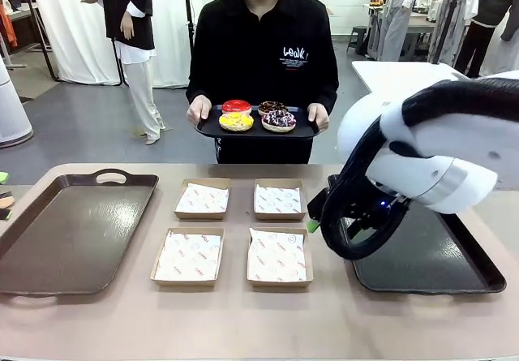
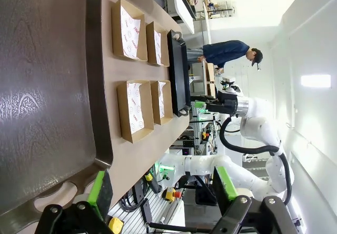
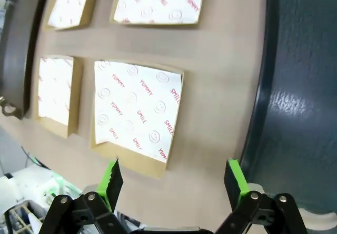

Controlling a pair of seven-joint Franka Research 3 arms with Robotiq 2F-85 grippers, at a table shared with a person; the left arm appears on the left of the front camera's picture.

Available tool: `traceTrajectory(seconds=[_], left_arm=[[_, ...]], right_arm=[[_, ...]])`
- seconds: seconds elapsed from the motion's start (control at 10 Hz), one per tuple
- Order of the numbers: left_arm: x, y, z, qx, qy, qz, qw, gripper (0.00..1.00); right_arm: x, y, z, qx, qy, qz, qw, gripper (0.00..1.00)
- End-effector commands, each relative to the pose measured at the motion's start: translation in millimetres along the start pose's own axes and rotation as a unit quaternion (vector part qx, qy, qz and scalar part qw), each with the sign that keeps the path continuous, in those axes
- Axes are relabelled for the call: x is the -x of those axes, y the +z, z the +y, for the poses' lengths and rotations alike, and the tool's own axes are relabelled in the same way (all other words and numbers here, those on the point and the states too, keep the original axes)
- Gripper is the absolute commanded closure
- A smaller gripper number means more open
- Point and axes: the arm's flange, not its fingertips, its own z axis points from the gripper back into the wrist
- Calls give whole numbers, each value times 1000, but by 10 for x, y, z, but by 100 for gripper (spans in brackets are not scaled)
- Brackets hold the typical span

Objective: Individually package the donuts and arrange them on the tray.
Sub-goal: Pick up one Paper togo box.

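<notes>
Four ring donuts lie flat in a two-by-two square on the small black tray (image 1: pixel 304 131). The glossy red donut (image 1: pixel 237 106) is at its far left, the brown donut (image 1: pixel 271 107) far right, the yellow donut (image 1: pixel 236 122) near left, and the dark sprinkled donut (image 1: pixel 279 120) near right.

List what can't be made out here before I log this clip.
Front view: right arm covers the right tray's left end.
Front view: brown donut partly hidden behind the sprinkled donut.
Left wrist view: left tray cut off by the picture's edges.
Right wrist view: two boxes cut off by top edge.
</notes>
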Motion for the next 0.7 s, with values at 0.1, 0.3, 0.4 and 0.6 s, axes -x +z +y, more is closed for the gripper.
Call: traceTrajectory(seconds=[0.1,0.3,0.4,0.6], left_arm=[[4,11,-5,10,-5,-6,1000,0],[4,11,-5,10,-5,-6,1000,0],[4,11,-5,10,-5,-6,1000,0],[4,11,-5,10,-5,-6,1000,0]], right_arm=[[59,70,-147,-9,3,22,1000,0],[17,-44,10,3,1,5,1000,0],[17,-44,10,3,1,5,1000,0],[17,-44,10,3,1,5,1000,0]])
